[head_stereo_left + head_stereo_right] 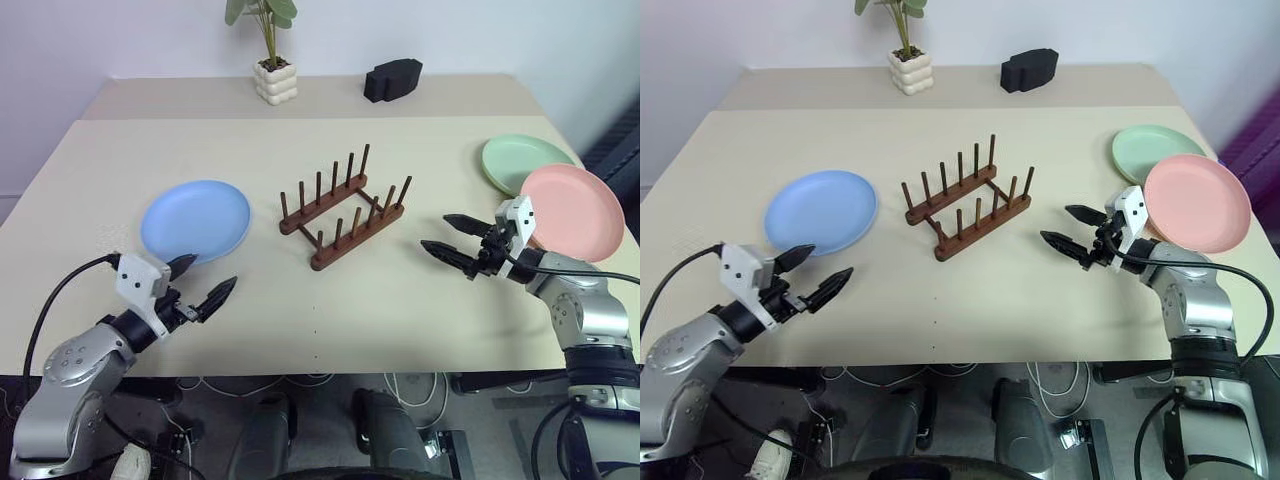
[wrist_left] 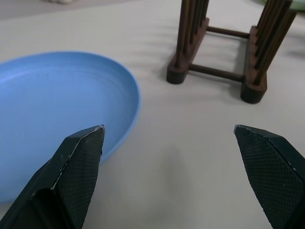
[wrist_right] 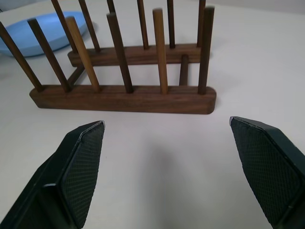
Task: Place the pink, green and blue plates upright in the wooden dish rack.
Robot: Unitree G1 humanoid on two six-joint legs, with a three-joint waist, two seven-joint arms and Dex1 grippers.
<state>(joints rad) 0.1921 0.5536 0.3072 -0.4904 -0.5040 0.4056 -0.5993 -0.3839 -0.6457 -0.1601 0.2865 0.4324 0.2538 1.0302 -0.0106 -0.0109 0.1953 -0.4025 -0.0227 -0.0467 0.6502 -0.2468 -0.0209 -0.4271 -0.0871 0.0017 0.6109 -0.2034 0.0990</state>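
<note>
Beige table (image 1: 420, 330) against a pale wall (image 1: 120, 30) bears the wooden dish rack (image 1: 343, 208); both grippers' fingers spread apart.

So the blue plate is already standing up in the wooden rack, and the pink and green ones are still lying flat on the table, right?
Not quite. The blue plate lies flat on the table, to the left of the wooden rack, whose pegs hold nothing; the left eye view shows this. The rest stands: the pink plate and the green plate lie on the table too, the pink one overlapping the green one's edge.
</note>
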